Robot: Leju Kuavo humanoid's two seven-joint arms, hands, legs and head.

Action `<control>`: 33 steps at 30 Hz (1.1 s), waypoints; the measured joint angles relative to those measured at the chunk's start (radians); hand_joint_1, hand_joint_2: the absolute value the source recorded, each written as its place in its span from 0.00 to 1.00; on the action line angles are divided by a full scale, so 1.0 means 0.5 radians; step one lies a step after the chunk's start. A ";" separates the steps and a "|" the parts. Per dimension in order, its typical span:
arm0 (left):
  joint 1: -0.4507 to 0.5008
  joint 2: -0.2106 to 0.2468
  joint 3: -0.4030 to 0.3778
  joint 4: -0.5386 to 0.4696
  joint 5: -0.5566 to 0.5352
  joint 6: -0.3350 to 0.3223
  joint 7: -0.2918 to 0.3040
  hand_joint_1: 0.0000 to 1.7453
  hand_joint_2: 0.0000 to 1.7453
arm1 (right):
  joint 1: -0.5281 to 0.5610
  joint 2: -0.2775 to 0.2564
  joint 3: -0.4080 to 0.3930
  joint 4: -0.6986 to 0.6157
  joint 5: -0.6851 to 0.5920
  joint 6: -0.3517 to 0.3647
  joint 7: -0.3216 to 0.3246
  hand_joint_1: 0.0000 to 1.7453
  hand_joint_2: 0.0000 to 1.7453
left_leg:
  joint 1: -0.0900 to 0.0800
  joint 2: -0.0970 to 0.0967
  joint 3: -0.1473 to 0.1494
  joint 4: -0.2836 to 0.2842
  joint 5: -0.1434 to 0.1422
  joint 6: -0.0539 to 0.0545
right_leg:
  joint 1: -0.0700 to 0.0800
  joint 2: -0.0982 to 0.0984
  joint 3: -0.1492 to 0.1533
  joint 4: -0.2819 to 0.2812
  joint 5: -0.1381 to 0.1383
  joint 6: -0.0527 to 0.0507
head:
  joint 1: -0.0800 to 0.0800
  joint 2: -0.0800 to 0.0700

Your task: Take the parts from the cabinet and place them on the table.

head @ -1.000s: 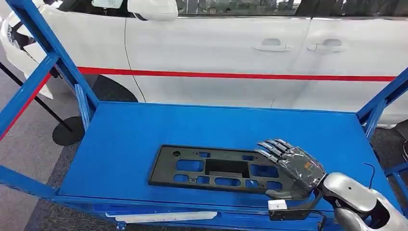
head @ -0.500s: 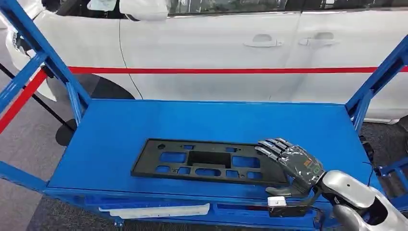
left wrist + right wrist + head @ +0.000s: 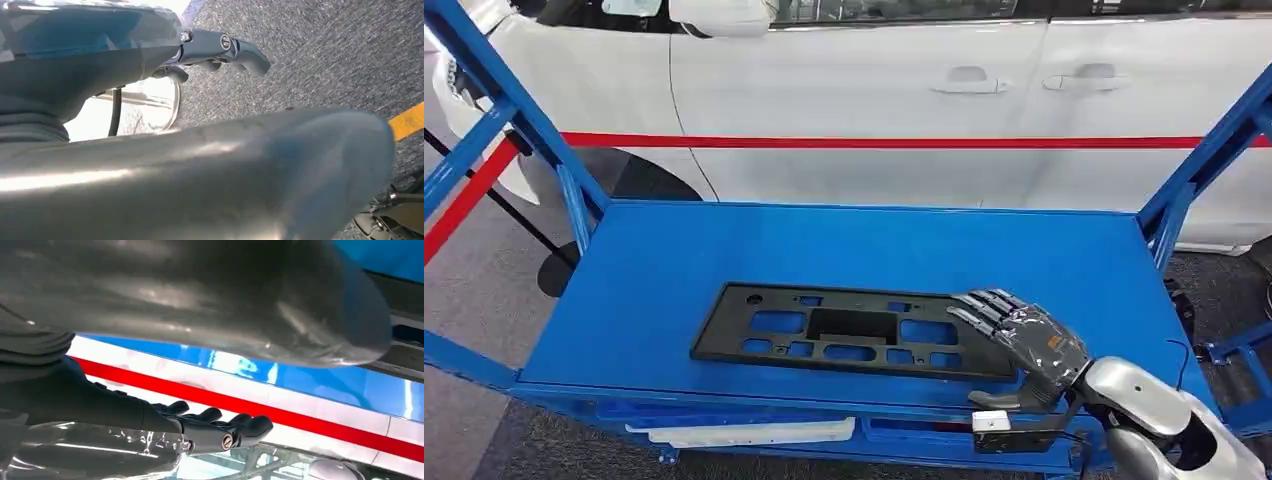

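Right hand (image 3: 1027, 345) sits low over the near right part of the blue bench (image 3: 664, 270), fingers stretched out flat and close together, gripping nothing. Its fingertips lie over the right end of the black plastic part (image 3: 844, 334), though actual contact is hard to judge from here. That part lies flat on the bench, lengthwise, toward the front edge. Left hand (image 3: 220, 50) hangs over grey carpet (image 3: 320, 55), fingers stretched out, nothing in them. Behind the bench stands a white car (image 3: 894, 90) with a red barrier belt stretched in front of it.
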 joint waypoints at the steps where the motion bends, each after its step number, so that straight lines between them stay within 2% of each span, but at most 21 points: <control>1: 0.000 0.000 -0.001 0.000 -0.003 0.001 0.000 0.00 0.00 | 0.000 0.003 0.002 0.001 0.000 -0.002 0.000 0.00 0.00 | 0.000 0.000 -0.001 0.001 -0.001 0.000 | -0.001 0.000 0.001 -0.001 -0.001 0.002 | 0.000 0.000; 7: -0.001 -0.001 0.000 0.000 0.017 -0.005 0.011 0.00 0.00 | 0.008 0.007 0.003 0.002 0.000 -0.014 0.002 0.00 0.00 | -0.003 0.000 -0.009 0.013 -0.013 0.005 | -0.005 0.000 0.000 -0.004 -0.003 0.013 | 0.000 0.000; 8: -0.002 0.001 0.000 0.000 0.023 -0.006 0.013 0.00 0.00 | 0.011 0.007 0.003 0.002 0.001 -0.016 0.002 0.00 0.00 | -0.004 0.001 -0.023 0.031 -0.022 0.006 | -0.028 0.000 0.003 -0.015 0.000 0.025 | 0.000 0.000; 9: -0.001 0.005 0.000 0.000 0.026 -0.008 0.015 0.00 0.00 | 0.012 0.009 0.003 0.002 0.001 -0.019 0.002 0.00 0.00 | -0.013 0.002 -0.024 0.042 -0.030 0.015 | -0.029 -0.004 0.008 -0.015 -0.001 0.041 | 0.000 0.000; 17: -0.001 0.005 0.000 0.000 0.027 -0.009 0.017 0.00 0.00 | 0.014 0.010 0.003 0.002 0.002 -0.021 0.002 0.00 0.00 | -0.018 0.002 -0.019 0.032 -0.035 0.023 | -0.032 -0.004 0.010 -0.018 -0.002 0.047 | 0.000 0.000; 20: -0.004 0.004 0.000 0.000 0.027 -0.010 0.018 0.00 0.00 | 0.016 0.012 0.002 -0.005 0.005 -0.022 0.002 0.00 0.00 | -0.032 0.002 0.006 -0.008 -0.029 0.057 | -0.033 -0.004 0.035 -0.059 0.010 0.066 | -0.001 0.000; 21: -0.003 -0.008 0.000 0.000 0.028 -0.011 0.018 0.00 0.00 | 0.023 0.014 -0.001 -0.006 0.006 -0.027 0.004 0.00 0.00 | -0.011 0.011 0.098 -0.142 0.031 0.092 | -0.028 -0.016 0.064 -0.047 -0.017 0.068 | 0.000 0.000; 22: -0.005 -0.010 0.001 0.000 0.028 -0.015 0.021 0.00 0.00 | 0.026 0.014 -0.001 -0.003 0.006 -0.031 0.005 0.00 0.00 | -0.007 0.021 0.096 -0.154 0.062 0.100 | -0.033 -0.014 -0.087 0.301 -0.271 0.092 | -0.001 0.000; 23: -0.011 -0.011 0.002 0.000 0.032 -0.017 0.021 0.00 0.00 | 0.032 0.014 0.000 -0.002 0.007 -0.034 0.005 0.00 0.00 | 0.009 0.021 0.049 -0.115 0.062 0.087 | -0.060 -0.017 -0.100 0.370 -0.253 0.140 | -0.001 0.000; 24: -0.011 -0.017 0.002 0.000 0.032 -0.020 0.021 0.00 0.00 | 0.030 0.014 -0.005 -0.002 0.007 -0.036 0.005 0.00 0.00 | 0.050 0.021 -0.025 -0.015 0.040 0.029 | -0.113 -0.030 0.142 -0.056 -0.090 0.210 | -0.001 0.000; 25: -0.005 -0.016 0.004 -0.004 0.032 -0.021 0.024 0.00 0.00 | 0.027 0.015 -0.011 0.002 0.008 -0.037 0.005 0.00 0.00 | 0.038 0.011 -0.048 0.040 0.030 -0.018 | -0.079 -0.006 0.077 0.045 -0.069 0.153 | -0.002 0.000; 26: -0.008 -0.014 0.005 -0.004 0.032 -0.021 0.024 0.00 0.00 | 0.023 0.016 -0.011 0.001 0.008 -0.038 0.005 0.00 0.00 | 0.032 0.006 -0.066 0.062 0.038 -0.026 | -0.084 -0.009 0.064 0.052 -0.089 0.114 | -0.002 0.000; 27: -0.007 -0.014 0.005 -0.004 0.032 -0.021 0.024 0.00 0.00 | 0.025 0.018 -0.011 0.000 0.009 -0.038 0.004 0.00 0.00 | 0.035 0.005 -0.072 0.052 0.052 -0.037 | -0.077 -0.009 0.048 0.068 -0.084 0.100 | -0.002 0.000; 28: 0.001 -0.014 0.008 -0.004 0.032 -0.021 0.024 0.00 0.00 | 0.025 0.018 -0.011 0.000 0.009 -0.038 0.004 0.00 0.00 | 0.045 0.004 -0.087 0.047 0.065 -0.046 | -0.077 -0.017 0.023 0.071 -0.071 0.073 | -0.002 0.000; 29: 0.004 -0.015 0.008 -0.003 0.032 -0.021 0.024 0.00 0.00 | 0.020 0.019 -0.011 0.000 0.009 -0.037 0.005 0.00 0.00 | 0.052 0.013 -0.100 0.077 0.008 -0.044 | -0.075 -0.024 0.008 0.070 -0.052 0.045 | -0.004 0.000; 30: 0.006 -0.015 0.010 -0.003 0.032 -0.021 0.024 0.00 0.00 | 0.021 0.019 -0.011 -0.001 0.009 -0.039 0.004 0.00 0.00 | 0.047 0.019 -0.128 0.168 -0.115 -0.036 | -0.067 -0.025 -0.015 0.068 -0.033 0.032 | -0.003 0.000; 32: 0.002 -0.015 0.010 -0.003 0.032 -0.021 0.026 0.00 0.00 | 0.021 0.019 -0.012 -0.001 0.009 -0.039 0.004 0.00 0.00 | 0.034 0.018 -0.198 0.457 -0.358 -0.024 | -0.050 -0.027 -0.070 0.066 0.010 0.019 | -0.003 0.000; 33: -0.001 -0.015 0.010 -0.003 0.032 -0.021 0.026 0.00 0.00 | 0.023 0.020 -0.012 -0.001 0.009 -0.038 0.002 0.00 0.00 | 0.022 0.018 -0.217 0.612 -0.450 -0.015 | -0.036 -0.028 -0.102 0.067 0.032 0.013 | -0.004 0.000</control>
